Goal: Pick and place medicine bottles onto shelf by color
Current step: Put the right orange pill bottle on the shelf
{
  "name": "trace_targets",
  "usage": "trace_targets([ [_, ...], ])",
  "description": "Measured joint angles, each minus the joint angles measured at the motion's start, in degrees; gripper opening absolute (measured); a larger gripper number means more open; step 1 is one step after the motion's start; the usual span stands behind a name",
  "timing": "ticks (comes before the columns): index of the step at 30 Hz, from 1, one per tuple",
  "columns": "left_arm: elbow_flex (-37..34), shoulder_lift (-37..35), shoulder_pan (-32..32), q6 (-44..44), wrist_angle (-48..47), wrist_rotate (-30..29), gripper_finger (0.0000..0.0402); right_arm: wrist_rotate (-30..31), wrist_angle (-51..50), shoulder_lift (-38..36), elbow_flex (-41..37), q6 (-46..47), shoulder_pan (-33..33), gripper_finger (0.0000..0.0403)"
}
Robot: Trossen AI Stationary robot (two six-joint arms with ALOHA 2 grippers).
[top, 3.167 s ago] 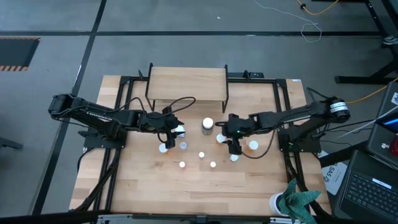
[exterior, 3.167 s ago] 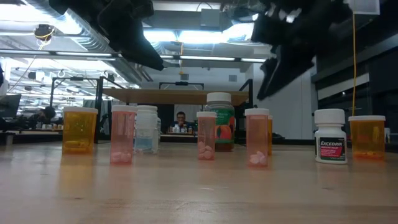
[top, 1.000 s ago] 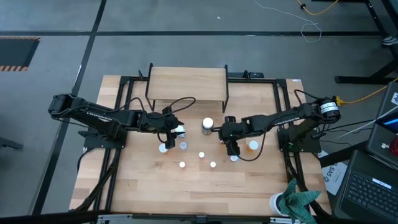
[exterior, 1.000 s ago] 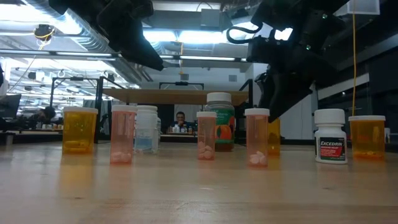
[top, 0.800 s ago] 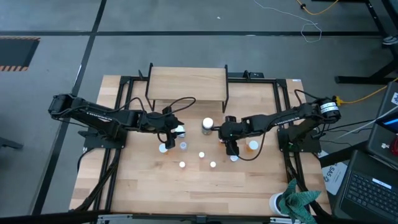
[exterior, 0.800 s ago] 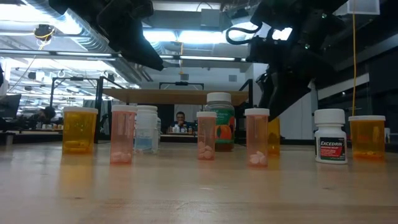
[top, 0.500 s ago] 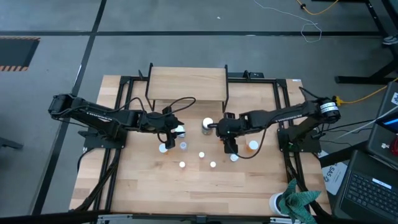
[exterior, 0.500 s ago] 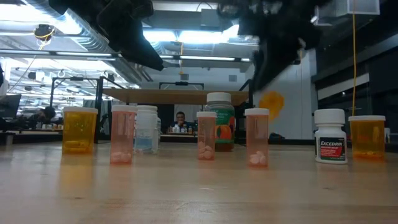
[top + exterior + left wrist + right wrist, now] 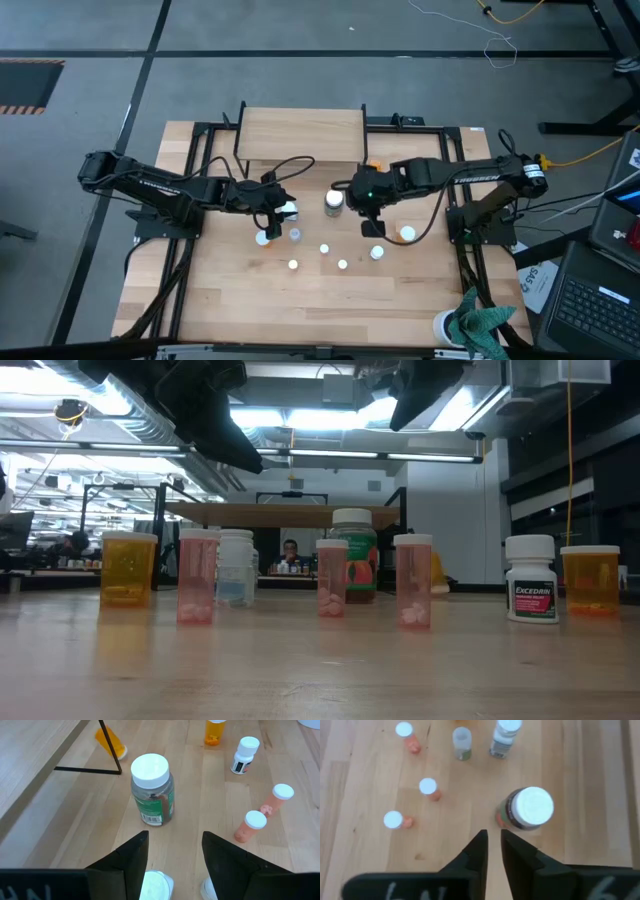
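Observation:
Several white-capped medicine bottles stand mid-table: a dark green one (image 9: pixel 333 201), pink ones (image 9: pixel 324 249) and white ones (image 9: pixel 294 234). An orange bottle (image 9: pixel 373 163) lies slanted on its side by the right front leg of the light-wood shelf (image 9: pixel 302 135), and it also shows in the left wrist view (image 9: pixel 111 742). My right gripper (image 9: pixel 492 832) hangs high over the table just right of the green bottle (image 9: pixel 525 810), shut and empty. My left gripper (image 9: pixel 175 837) is open above the white bottles at the left of the group, holding nothing.
An orange bottle (image 9: pixel 407 234) and a white labelled bottle (image 9: pixel 376 253) stand to the right of the group. A white cup with teal cloth (image 9: pixel 470 325) sits at the near right corner. The shelf top is bare, and bare wood lies along the near edge.
My right gripper has gone up, away from the table. The orange bottle that stood at its fingers beside the green one rose briefly with it, then came away. It has gone toward the far edge and now lies by the shelf's leg.

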Motion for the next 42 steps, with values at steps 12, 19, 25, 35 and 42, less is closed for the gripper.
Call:
trace_targets([
  [12, 0.0, 0.0, 0.0, -0.1, 0.0, 0.0, 0.0181, -0.1, -10.1, -0.2, -0.4, 1.8, 2.5, 0.001],
  [19, 0.0, 0.0, 0.0, -0.2, -0.3, 0.0, 0.0181, 10.0, -24.7, -7.3, -0.9, 12.5, 2.9, 0.001],
  [25, 0.0, 0.0, 0.0, -0.2, -1.1, 0.0, 0.0181, 14.4, -11.5, -24.4, -13.9, 20.1, 5.3, 0.0018],
  [35, 0.0, 0.0, 0.0, -0.2, -1.1, 0.0, 0.0181, 14.5, 15.2, -40.6, -35.2, 20.9, 5.2, 0.0014],
  [42, 0.0, 0.0, 0.0, 0.1, -1.1, 0.0, 0.0181, 12.9, 21.1, -37.8, -38.0, 16.2, 1.1, 0.0037],
])
